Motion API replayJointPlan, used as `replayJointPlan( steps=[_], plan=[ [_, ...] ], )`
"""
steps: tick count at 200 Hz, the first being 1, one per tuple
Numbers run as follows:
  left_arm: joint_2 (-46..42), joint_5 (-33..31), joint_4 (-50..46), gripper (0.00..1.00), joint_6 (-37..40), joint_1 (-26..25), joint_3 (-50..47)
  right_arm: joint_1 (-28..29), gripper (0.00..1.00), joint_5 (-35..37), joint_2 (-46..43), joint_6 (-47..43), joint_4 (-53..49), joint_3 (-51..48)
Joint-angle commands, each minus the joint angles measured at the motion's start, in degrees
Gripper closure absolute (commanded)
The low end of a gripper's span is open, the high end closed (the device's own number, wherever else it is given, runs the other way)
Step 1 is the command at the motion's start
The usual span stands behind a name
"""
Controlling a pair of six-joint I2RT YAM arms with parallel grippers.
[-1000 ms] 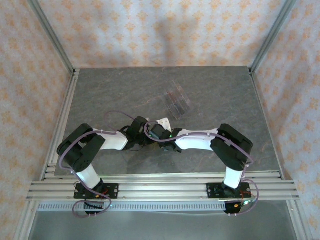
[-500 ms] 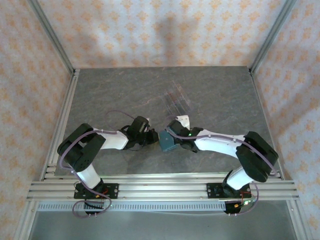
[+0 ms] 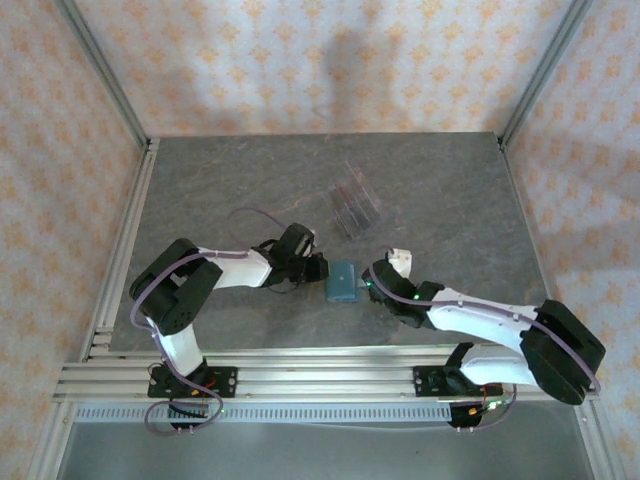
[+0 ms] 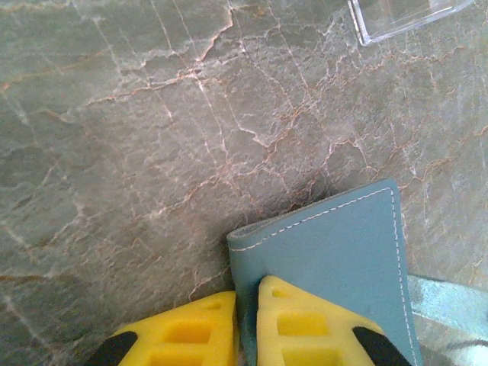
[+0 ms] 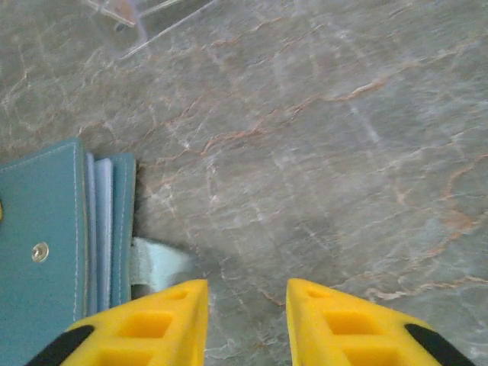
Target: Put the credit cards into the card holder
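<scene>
The teal card holder (image 3: 342,281) lies on the grey stone table just near of centre. My left gripper (image 3: 318,268) is at its left edge, and in the left wrist view that gripper (image 4: 245,320) is shut on the edge of the card holder (image 4: 335,252). My right gripper (image 3: 372,284) stands open just right of the holder, with bare table between its fingers (image 5: 244,305). The card holder (image 5: 46,229) shows its snap and stacked pockets there. The credit cards (image 3: 352,196) are dark reddish shapes in a clear tray farther back.
The clear tray (image 3: 357,200) sits behind the holder; its corner shows in the wrist views (image 4: 396,15) (image 5: 145,15). A pale tab (image 5: 156,263) sticks out of the holder's right side. Aluminium rails (image 3: 130,230) frame the table.
My right gripper has opened, let go of the card holder and drawn back to the right. The left arm has shifted right, and it keeps hold of the holder.
</scene>
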Motion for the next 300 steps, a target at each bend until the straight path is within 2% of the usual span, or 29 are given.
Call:
replayJointPlan(
  steps=[1,20,39,47,68,88,103,167,219,241,280,300],
  plan=[
    [2.9,-5.1,-7.7,0.87,1.5,-1.1,-1.8,-0.1,0.60,6.1,-3.6,-0.6,-5.2,2.7],
    [2.7,-5.4,-7.9,0.87,1.4,-1.7,-2.0,0.0,0.65,4.0,-4.1,-3.8,-5.0,5.3],
    [3.2,-5.9,-8.0,0.87,1.3,-2.1,-1.9,0.0,0.78,-3.8,-2.3,-6.8,-1.8,8.2],
    [3.5,-6.2,-8.0,0.87,1.2,-2.3,-1.8,0.0,0.80,-6.8,-1.3,-7.6,-0.8,9.4],
    [4.4,-6.3,-7.2,0.87,0.8,-2.6,-2.3,-0.1,0.73,-14.6,4.1,-9.5,1.7,12.5],
    [5.0,-6.5,-7.1,0.88,0.6,-2.9,-2.6,-0.1,0.67,-17.6,10.6,-10.1,1.1,16.5],
    [5.1,-6.6,-6.8,0.88,0.6,-2.9,-2.8,-0.8,0.60,-18.6,12.9,-9.9,3.8,16.4],
    [5.3,-6.6,-6.0,0.88,0.6,-3.0,-3.6,-3.0,0.60,-19.6,19.4,-9.4,4.8,16.8],
    [5.7,-6.4,-5.1,0.88,0.5,-3.1,-3.9,-3.6,0.57,-20.8,22.6,-8.4,6.5,16.0],
    [5.7,-6.4,-4.7,0.88,0.4,-3.1,-4.4,-3.6,0.57,-21.4,23.0,-8.2,7.1,15.8],
    [5.9,-6.5,-4.1,0.88,0.3,-3.1,-4.9,-3.7,0.56,-17.9,22.1,-8.2,4.4,15.8],
    [6.3,-6.3,-3.7,0.88,0.1,-3.1,-4.9,-3.9,0.56,-18.9,21.5,-8.1,5.5,15.1]
  ],
)
